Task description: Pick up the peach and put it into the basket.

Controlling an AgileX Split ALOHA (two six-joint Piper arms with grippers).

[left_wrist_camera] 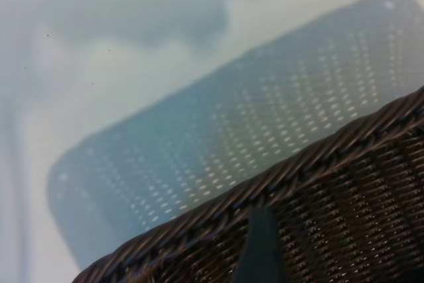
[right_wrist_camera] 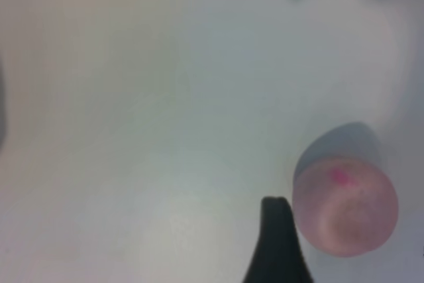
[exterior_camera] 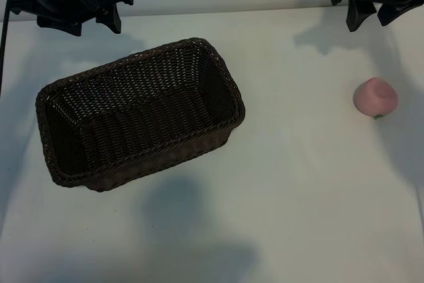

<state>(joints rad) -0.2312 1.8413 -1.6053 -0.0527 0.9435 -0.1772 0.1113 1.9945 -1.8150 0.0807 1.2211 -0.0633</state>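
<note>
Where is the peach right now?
In the exterior view the peach sits on the white table at the far right, below the right gripper and well apart from the basket.

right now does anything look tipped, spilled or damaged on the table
Nothing stands out. The dark-brown woven wicker basket sits upright and empty, set at an angle on the white table. The small pale-pink peach lies intact on the table, well apart from it. Both grippers, left and right, hang open at the far edge, holding nothing.

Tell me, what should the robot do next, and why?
Probably lower the right pincer onto the peach. It is open and holds nothing, and the peach lies on the table, apart from the basket, on the right arm's side.
</note>
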